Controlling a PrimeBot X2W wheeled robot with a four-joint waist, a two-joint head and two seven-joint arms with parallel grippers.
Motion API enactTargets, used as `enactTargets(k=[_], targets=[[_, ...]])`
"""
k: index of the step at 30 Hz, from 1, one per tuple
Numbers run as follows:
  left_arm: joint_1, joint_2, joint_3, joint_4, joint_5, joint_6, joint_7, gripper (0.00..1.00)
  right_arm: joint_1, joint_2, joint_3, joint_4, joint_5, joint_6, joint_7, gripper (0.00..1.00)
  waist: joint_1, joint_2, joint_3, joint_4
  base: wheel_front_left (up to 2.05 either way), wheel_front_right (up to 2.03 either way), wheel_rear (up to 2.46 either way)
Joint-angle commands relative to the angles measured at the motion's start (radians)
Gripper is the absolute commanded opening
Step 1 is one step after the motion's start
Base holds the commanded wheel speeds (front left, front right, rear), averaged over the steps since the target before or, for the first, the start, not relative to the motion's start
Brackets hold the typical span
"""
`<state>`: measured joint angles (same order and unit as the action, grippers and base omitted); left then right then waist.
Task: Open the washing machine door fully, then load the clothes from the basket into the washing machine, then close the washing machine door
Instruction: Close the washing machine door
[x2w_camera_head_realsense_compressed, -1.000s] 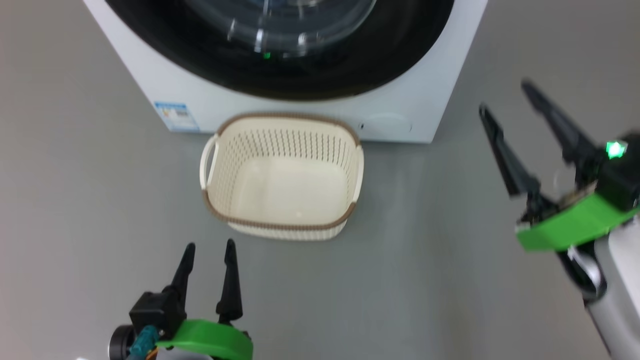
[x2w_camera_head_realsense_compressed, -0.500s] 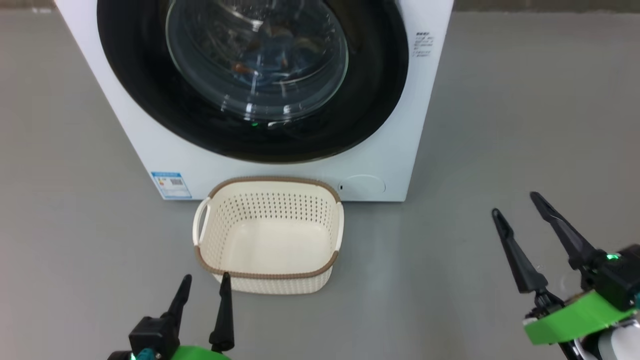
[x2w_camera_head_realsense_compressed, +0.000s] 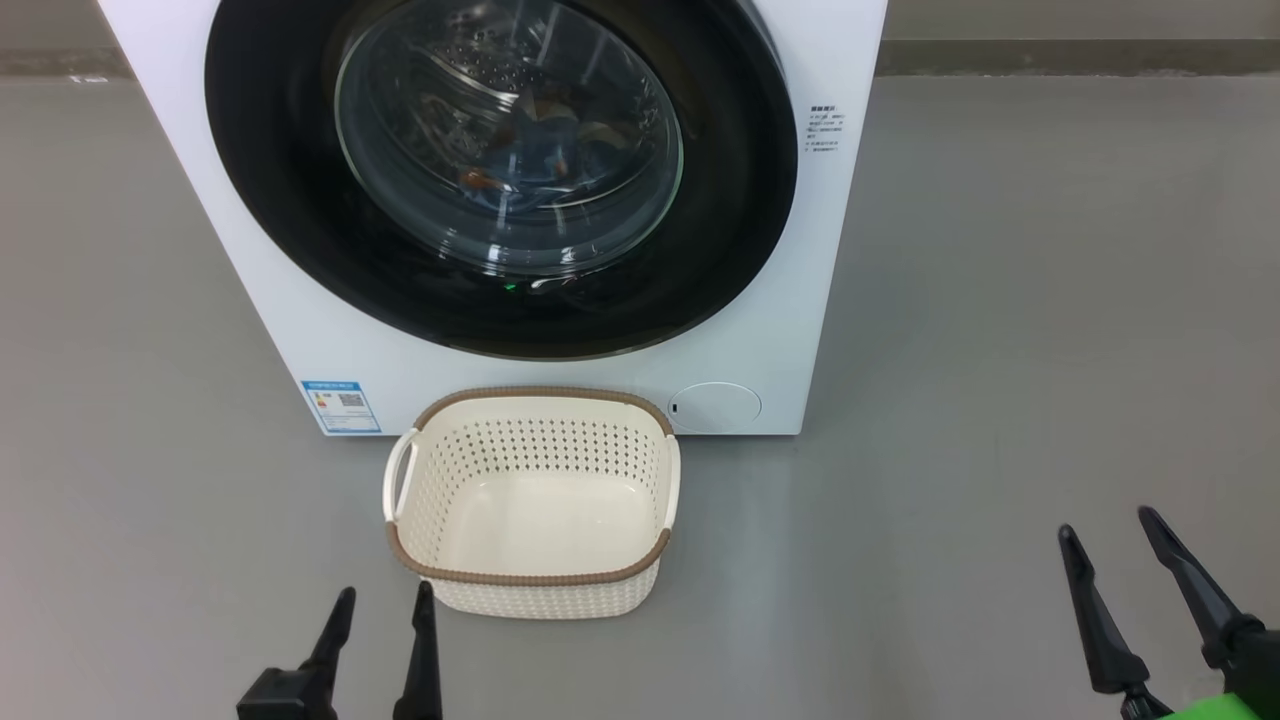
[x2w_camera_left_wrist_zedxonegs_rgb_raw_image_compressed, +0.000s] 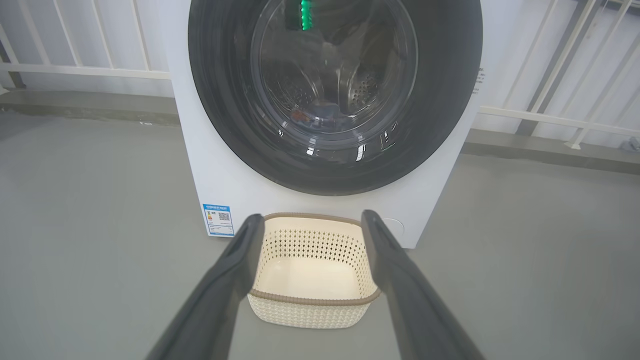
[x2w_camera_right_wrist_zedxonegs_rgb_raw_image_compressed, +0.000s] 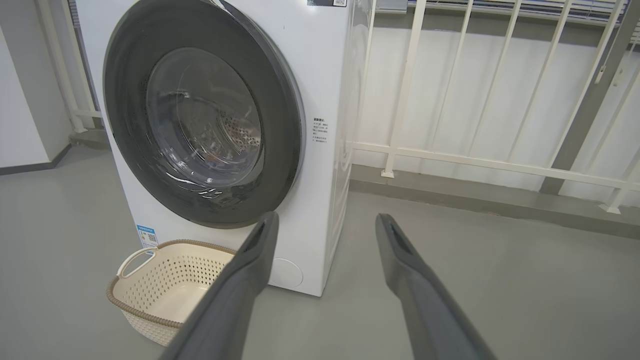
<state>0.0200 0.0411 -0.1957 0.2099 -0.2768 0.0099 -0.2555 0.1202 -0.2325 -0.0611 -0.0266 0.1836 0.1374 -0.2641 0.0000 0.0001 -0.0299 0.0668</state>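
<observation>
Our head view crops the left pincer (x2w_camera_head_realsense_compressed: 385, 590) and right pincer (x2w_camera_head_realsense_compressed: 1106, 521), both gaping, empty. The right wrist adds a railing (x2w_camera_right_wrist_zedxonegs_rgb_raw_image_compressed: 475, 162) at 3 o'clock. The basket (x2w_camera_head_realsense_compressed: 530, 578) sits bare at 6 o'clock of the shut washing machine door (x2w_camera_head_realsense_compressed: 260, 200); clothes (x2w_camera_head_realsense_compressed: 540, 160) blur behind glass.

I see my left gripper (x2w_camera_head_realsense_compressed: 385, 593) at the lower left of the head view, fingers pointing up and parted. My right gripper (x2w_camera_head_realsense_compressed: 1108, 522) sits at the lower right, fingers spread just as wide, tips leaning left, holding nothing
</observation>
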Motion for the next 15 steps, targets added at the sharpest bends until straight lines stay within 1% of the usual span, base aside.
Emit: enactTargets(k=[1,9,15], targets=[[-0.014,0.009,0.040,-0.027,0.011,-0.001,-0.006,1.00,0.000,-0.009,-0.001,-0.009,-0.015,-0.007,0.002,1.00,0.0000,-0.0001,-0.001,0.002,0.00,0.00,0.00],[-0.005,0.009,0.062,-0.034,0.041,-0.002,-0.006,1.00,0.023,0.037,-0.076,0.021,-0.044,-0.007,0.002,1.00,0.0000,-0.0001,0.000,0.010,0.00,0.00,0.00],[-0.004,0.009,0.073,-0.031,0.054,-0.004,-0.006,1.00,0.025,0.050,-0.087,0.028,-0.048,-0.007,0.002,1.00,0.0000,-0.0001,0.003,0.011,0.00,0.00,0.00]])
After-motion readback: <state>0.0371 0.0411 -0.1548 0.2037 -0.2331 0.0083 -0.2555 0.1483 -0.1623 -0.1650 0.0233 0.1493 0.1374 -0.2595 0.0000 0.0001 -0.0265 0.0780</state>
